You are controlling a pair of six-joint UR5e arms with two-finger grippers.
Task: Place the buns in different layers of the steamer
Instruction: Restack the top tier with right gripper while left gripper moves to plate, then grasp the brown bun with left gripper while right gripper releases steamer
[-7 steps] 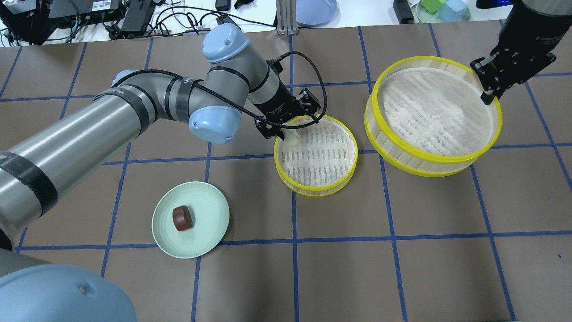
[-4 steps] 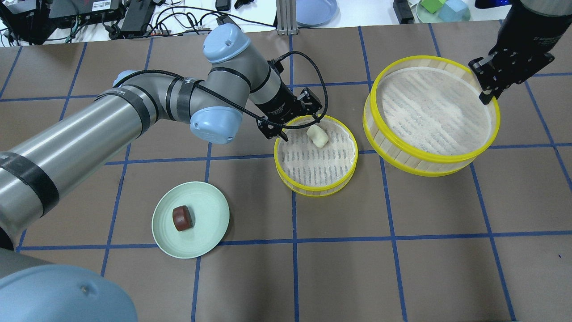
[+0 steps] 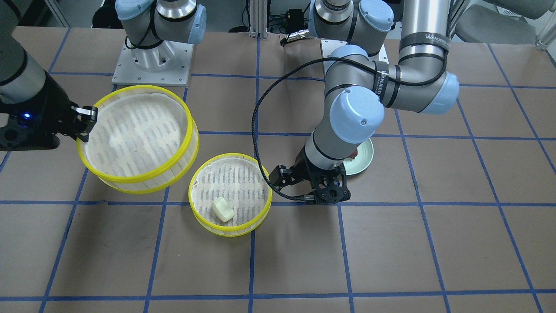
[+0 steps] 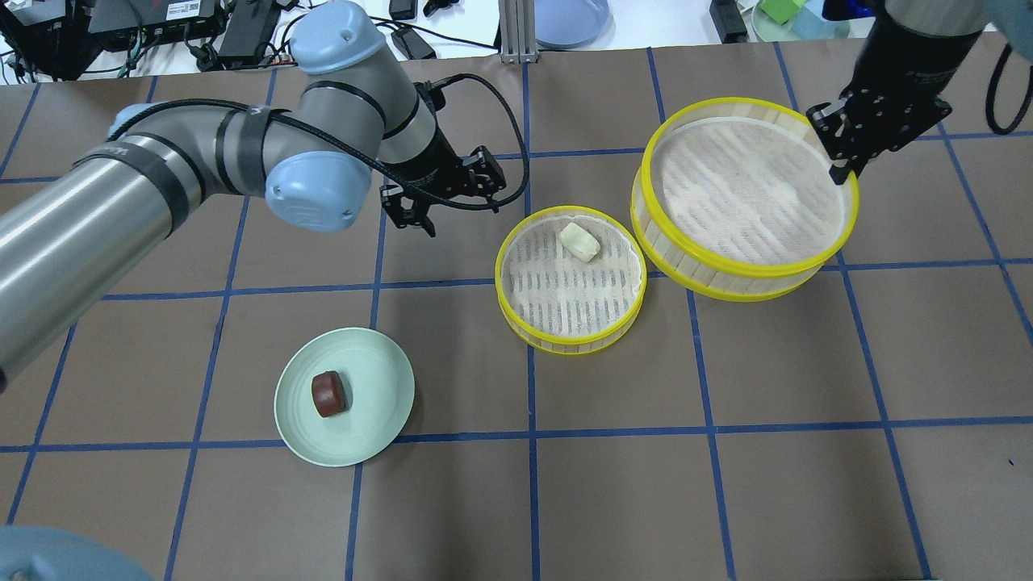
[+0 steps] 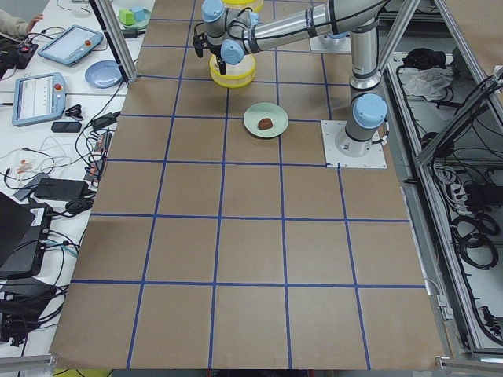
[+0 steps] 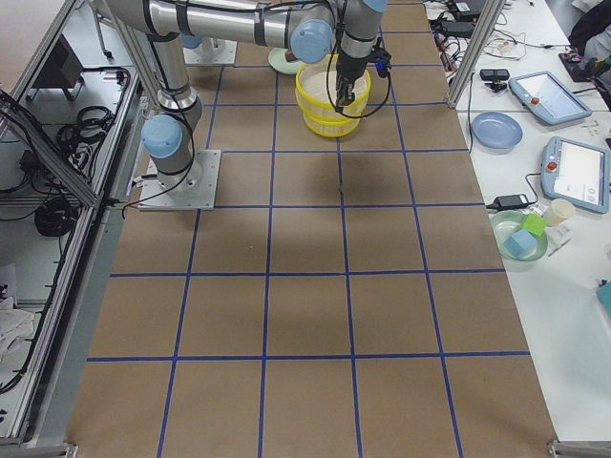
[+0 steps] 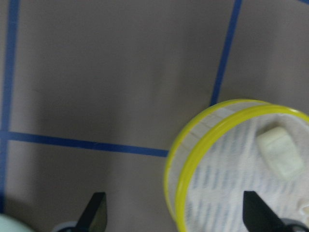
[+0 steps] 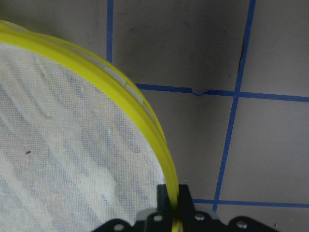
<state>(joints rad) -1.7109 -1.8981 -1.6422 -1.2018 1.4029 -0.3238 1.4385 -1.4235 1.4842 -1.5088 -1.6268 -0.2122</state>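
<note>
The cream-white bun (image 4: pixel 579 241) lies inside the small steamer tray (image 4: pixel 516 323), near its far rim; it also shows in the front view (image 3: pixel 223 209) and the left wrist view (image 7: pixel 280 153). My left gripper (image 4: pixel 413 219) is open and empty, over bare table to the left of that tray. The reddish-brown bun (image 4: pixel 329 394) sits on the pale green plate (image 4: pixel 379 379). My right gripper (image 4: pixel 839 168) is shut on the yellow rim of the large steamer tray (image 4: pixel 726 274) and holds it slightly tilted, just right of the small tray. The right wrist view shows the clamp on the rim (image 8: pixel 172 198).
In the front view my left arm hides most of the plate (image 3: pixel 365 158). Cables, a blue plate (image 4: pixel 569 20) and coloured blocks lie beyond the table's far edge. Brown table with blue tape lines spreads in front of the trays.
My left gripper let go of the cream bun into the small tray, then drew back to the left. My right gripper carried the large tray leftward, closer to the small tray.
</note>
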